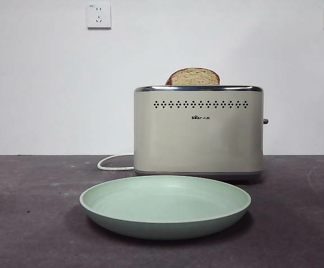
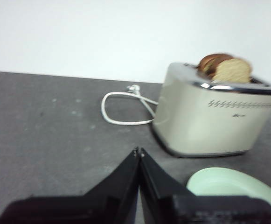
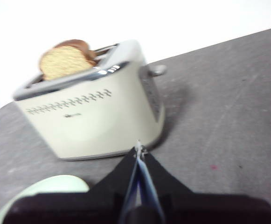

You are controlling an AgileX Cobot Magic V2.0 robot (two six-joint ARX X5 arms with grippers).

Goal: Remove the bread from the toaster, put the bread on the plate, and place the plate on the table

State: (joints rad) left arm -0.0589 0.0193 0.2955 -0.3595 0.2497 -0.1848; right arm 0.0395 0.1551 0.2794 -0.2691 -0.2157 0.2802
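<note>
The cream toaster (image 1: 198, 131) stands on the dark grey table (image 1: 28, 223). The bread (image 1: 194, 76), a tan speckled slice with brown crust, sticks up from its near slot. A second brown slice (image 2: 210, 61) shows behind it in the wrist views. The mint-green plate (image 1: 165, 205) lies on the table in front of the toaster. My left gripper (image 2: 139, 151) is shut and empty, off the toaster's cord side. My right gripper (image 3: 139, 150) is shut and empty, off the toaster's lever side. Neither arm shows in the front view.
The toaster's white cord (image 1: 112, 163) loops on the table beside it, also seen in the left wrist view (image 2: 119, 108). A lever knob (image 3: 156, 70) sticks out of the toaster's end. A white wall with two sockets (image 1: 98, 15) stands behind.
</note>
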